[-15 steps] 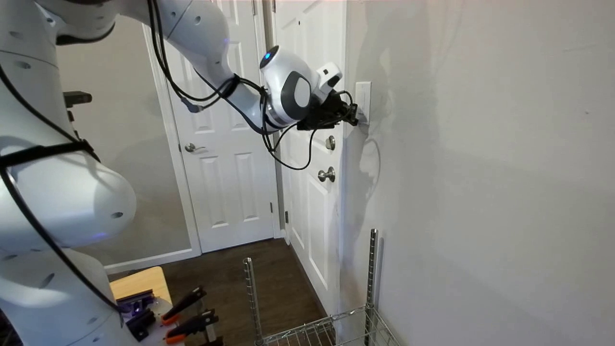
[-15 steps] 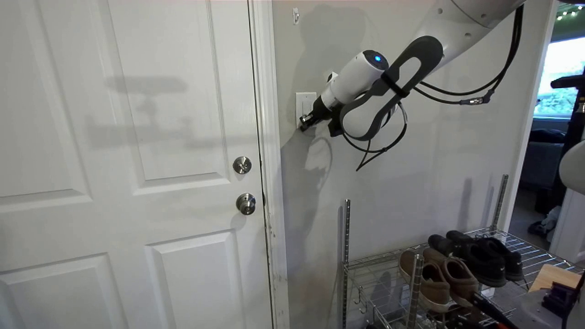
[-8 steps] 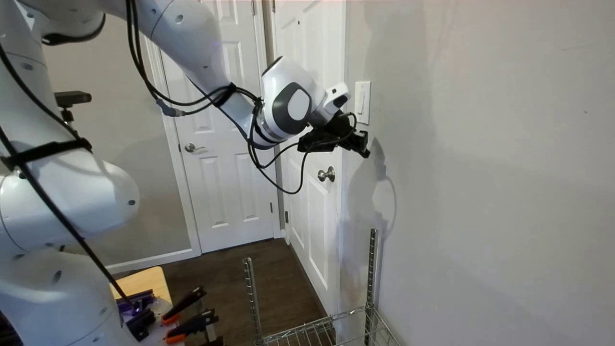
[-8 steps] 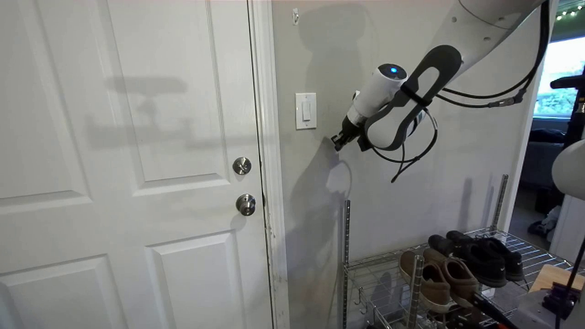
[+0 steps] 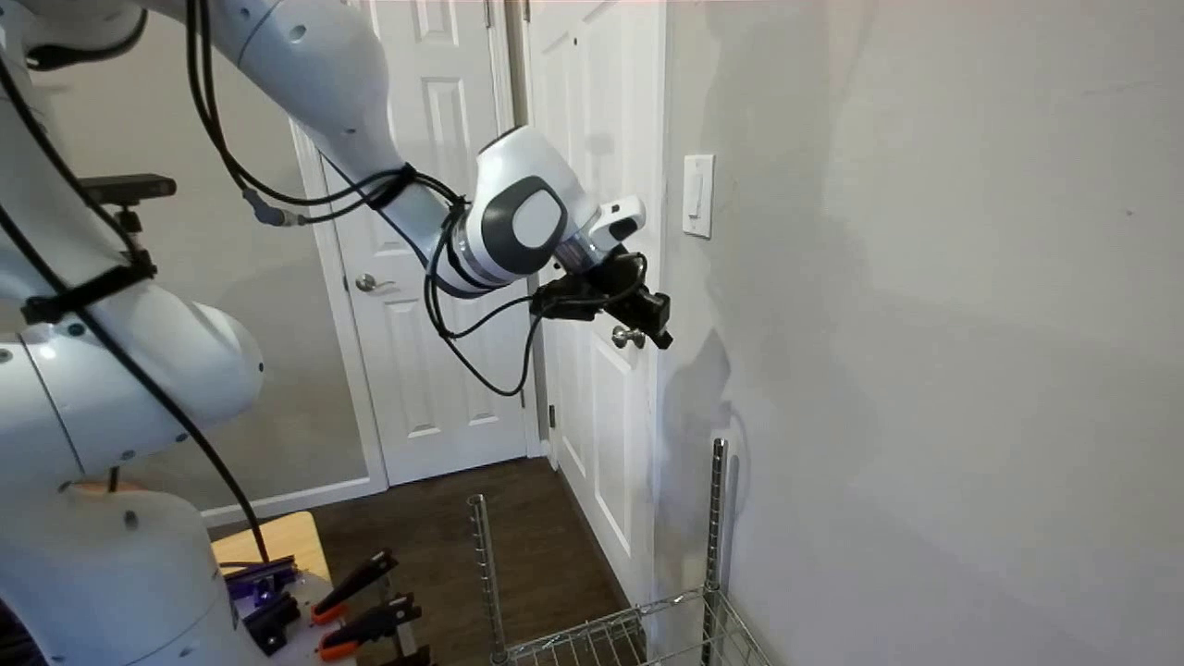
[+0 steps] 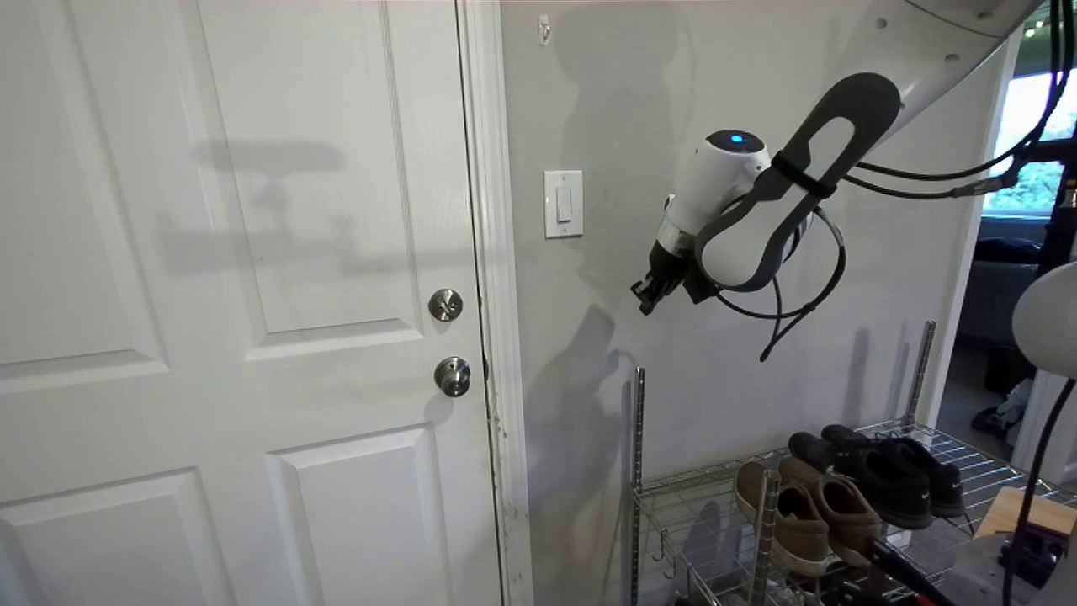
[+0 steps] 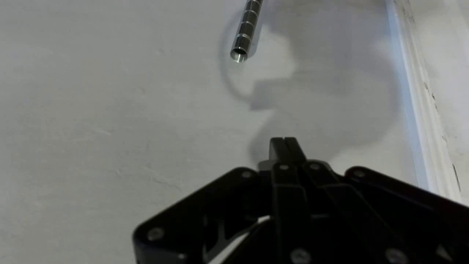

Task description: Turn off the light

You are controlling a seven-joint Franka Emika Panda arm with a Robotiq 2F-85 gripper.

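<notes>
Switch plate [image 5: 698, 196]: on wall [image 5: 925, 324], just beside door frame [image 6: 492, 210].
Pincer [image 7: 284, 145]: clenched on nothing; lower than plate, apart from it.
Paddle [image 6: 564, 204]: setting unreadable; step looks like stand-off, press done or pending unclear.
Arm [image 6: 829, 147]: if light is on, next raise pincer to plate, push.

In an exterior view I have open air from my gripper [image 6: 642, 300], mid-frame, up to the switch plate [image 6: 563, 204], upper centre; below, a metal post [image 6: 637, 463], lower centre, and shoes [image 6: 883, 488], lower right, obstruct me.
</notes>
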